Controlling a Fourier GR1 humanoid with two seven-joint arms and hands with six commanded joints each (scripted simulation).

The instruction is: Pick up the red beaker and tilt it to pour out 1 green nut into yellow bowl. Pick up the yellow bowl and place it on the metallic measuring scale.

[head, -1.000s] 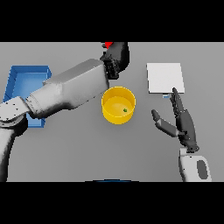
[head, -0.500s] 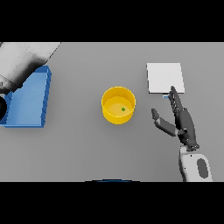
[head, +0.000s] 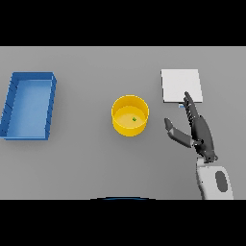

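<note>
At the table's middle stands the round yellow bowl, upright, one tiny green nut on its smooth floor. Right of the bowl, well apart, lies the flat square scale; left, an oblong blue tray. The right hand, fingers straight and thumb spread, holds nothing, fingertips over the scale's near edge.
</note>
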